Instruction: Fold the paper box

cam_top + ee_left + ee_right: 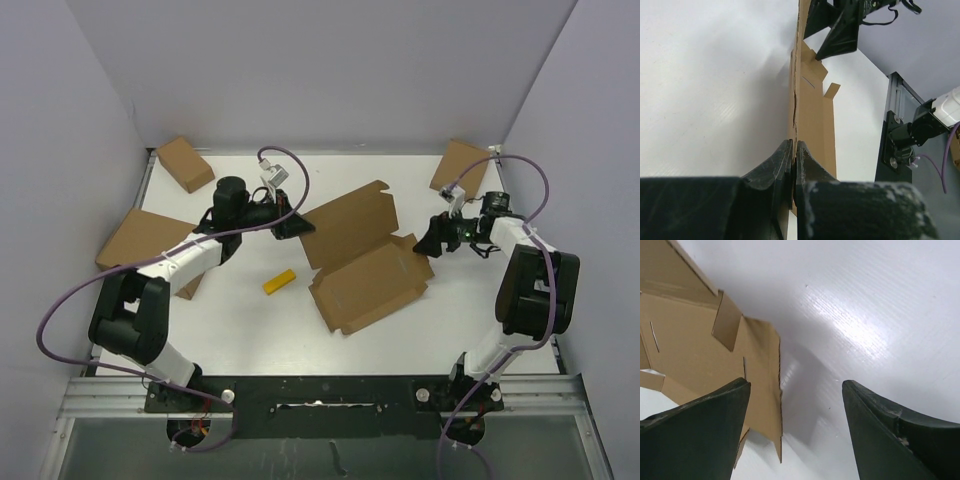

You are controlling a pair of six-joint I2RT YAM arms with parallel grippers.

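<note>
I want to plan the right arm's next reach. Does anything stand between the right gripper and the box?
Nothing visible does. The open right gripper is at the right edge of the box, with nothing between them. The yellow block lies left of the box, out of the way.

The top camera looks down from behind onto the whole counter. The wrist cameras sit low and close behind the left fingers and right fingers; all three views share the paper box.
</note>
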